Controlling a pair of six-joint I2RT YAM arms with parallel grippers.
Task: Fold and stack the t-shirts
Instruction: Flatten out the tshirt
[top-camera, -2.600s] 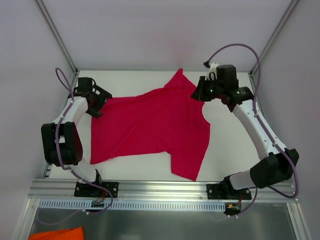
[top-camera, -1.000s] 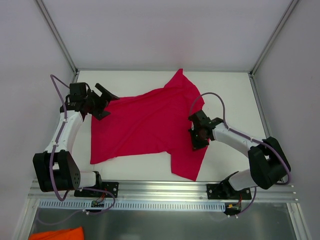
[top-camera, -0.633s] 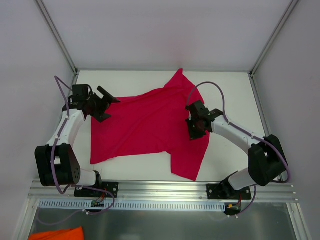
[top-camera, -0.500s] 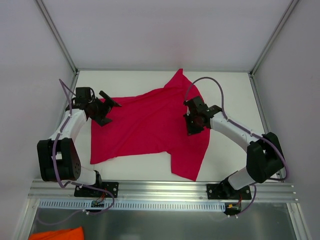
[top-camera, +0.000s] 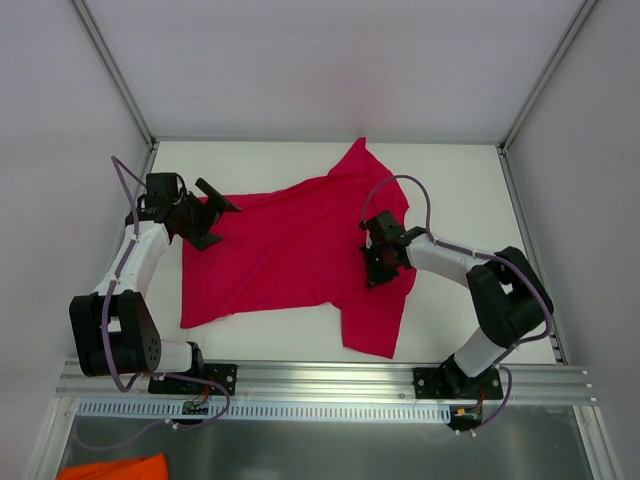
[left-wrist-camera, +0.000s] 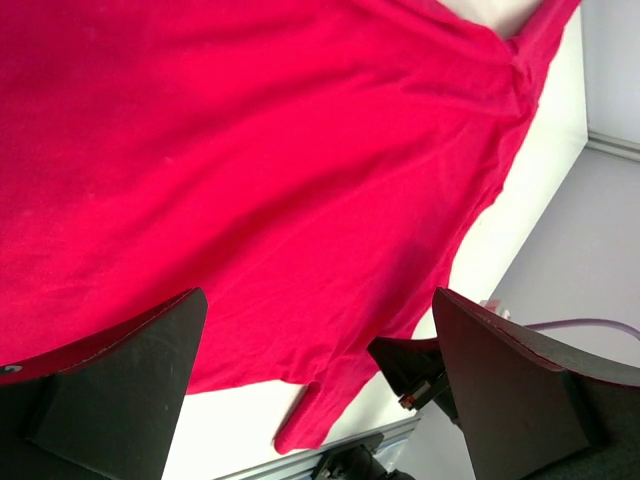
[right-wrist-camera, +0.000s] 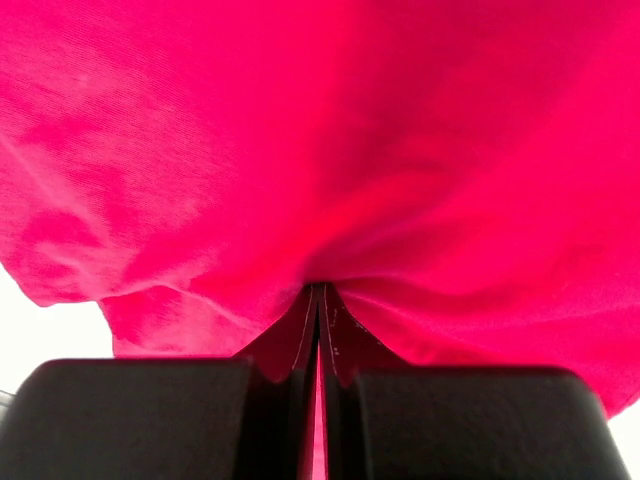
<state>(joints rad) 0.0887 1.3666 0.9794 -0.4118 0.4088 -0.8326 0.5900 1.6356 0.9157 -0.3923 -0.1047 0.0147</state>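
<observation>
the crimson t-shirt (top-camera: 290, 250) lies spread on the white surface (top-camera: 455, 190), mostly flat with soft creases running through it. one pointed part reaches toward the far edge, and a longer flap hangs toward the near side, ending close to the aluminium rail (top-camera: 320, 378)

the right pincer (top-camera: 374, 270) sits on the right-hand part of the shirt. its wrist view shows the two jaws pressed together with a fold of red cloth gathered and pinched between them, the fabric puckering outward from that spot

the left pincer (top-camera: 210, 216) is at the shirt's far left corner with its jaws spread wide and nothing between them. its wrist view looks across the red cloth through the gap between the dark fingers (left-wrist-camera: 120, 385); they are held above the fabric, not touching it

a piece of orange cloth (top-camera: 110, 468) lies past the rail at the near left corner, well apart from the shirt
</observation>
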